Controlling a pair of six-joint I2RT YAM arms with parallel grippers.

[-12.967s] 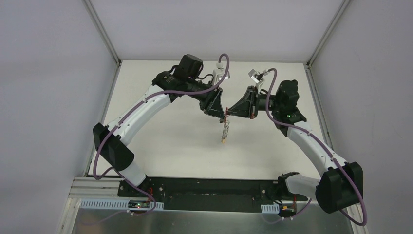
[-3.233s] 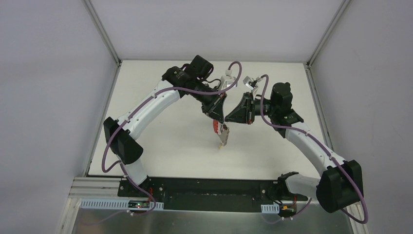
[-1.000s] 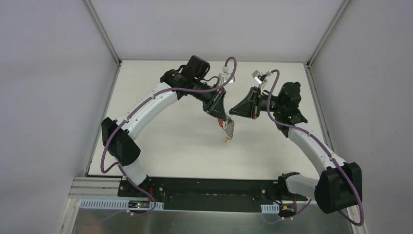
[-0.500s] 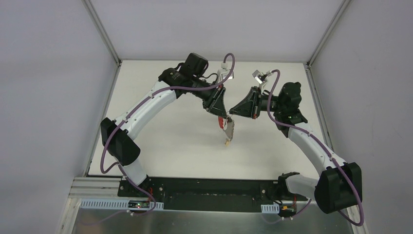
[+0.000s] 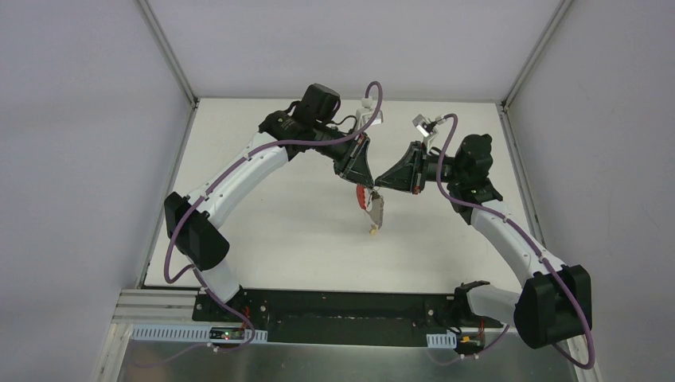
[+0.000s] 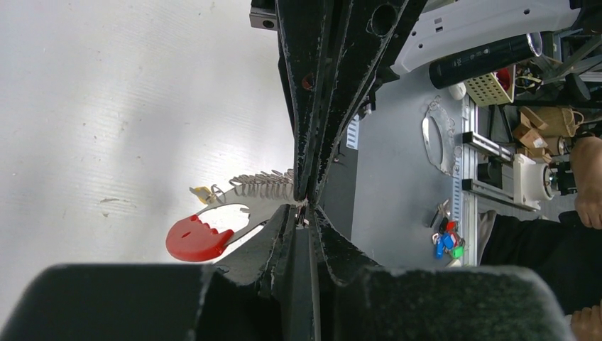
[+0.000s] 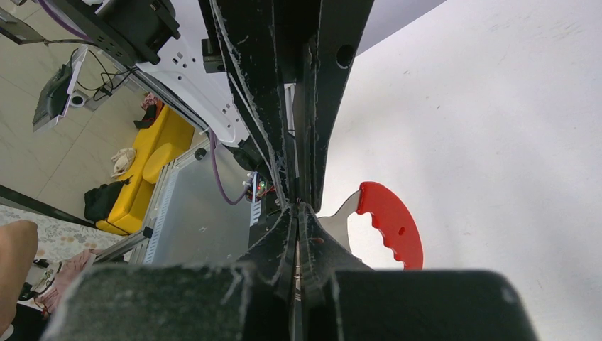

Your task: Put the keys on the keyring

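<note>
The keys hang in the air over the table's middle: a row of silver rings, a yellow head and a flat grey metal blade with a red handle, also seen as the red end in the right wrist view. My right gripper is shut on the top of the bunch. My left gripper meets it tip to tip from the left, its jaws almost together with only a thin slit between them. The keyring is hidden between the black fingertips.
The white table lies below the hanging bunch, walled by grey panels on three sides. A black rail with both arm bases runs along the near edge. Purple cables loop over both wrists.
The left gripper's tip has shifted slightly right, closer to the right gripper's tip. The red handle now shows more. The right arm and the hanging bunch have stayed put.
</note>
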